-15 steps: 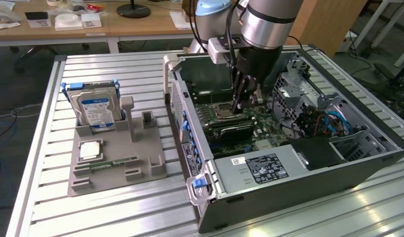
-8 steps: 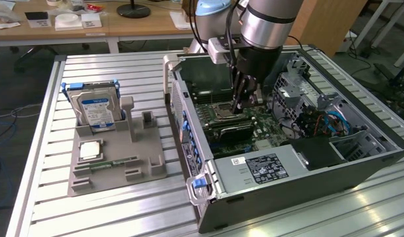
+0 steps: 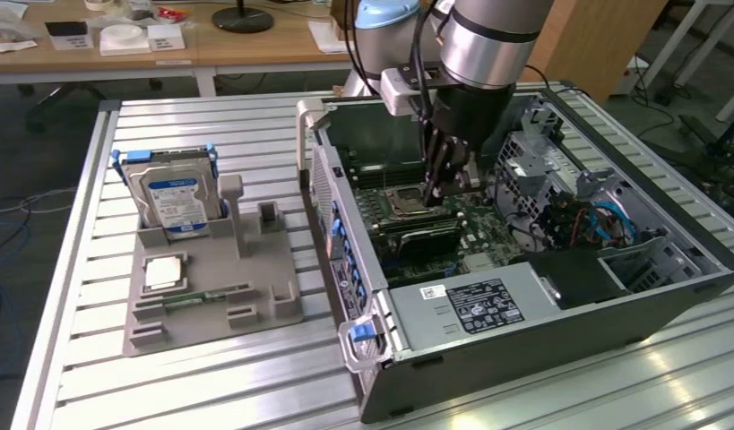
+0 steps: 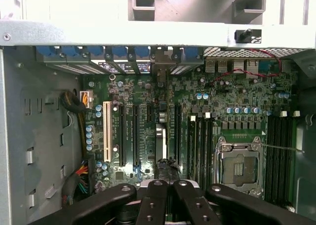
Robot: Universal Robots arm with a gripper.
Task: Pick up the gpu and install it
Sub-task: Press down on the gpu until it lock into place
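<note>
Here, fingers (image 3: pixel 434 199) shut on nothing, over the motherboard (image 4: pixel 148 131), inside the open computer case (image 3: pixel 653 296)

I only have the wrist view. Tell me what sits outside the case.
Observer: A grey parts holder stands on the slatted table, at the exterior view's left of the open case.
Operator: List what is in it.
Observer: A hard drive stands upright at its far end. A square chip and a green memory stick lie flat nearer the camera.
Operator: Now place the arm.
Observer: It comes down from above, and the shut gripper is low inside the case beside the CPU socket.
</note>
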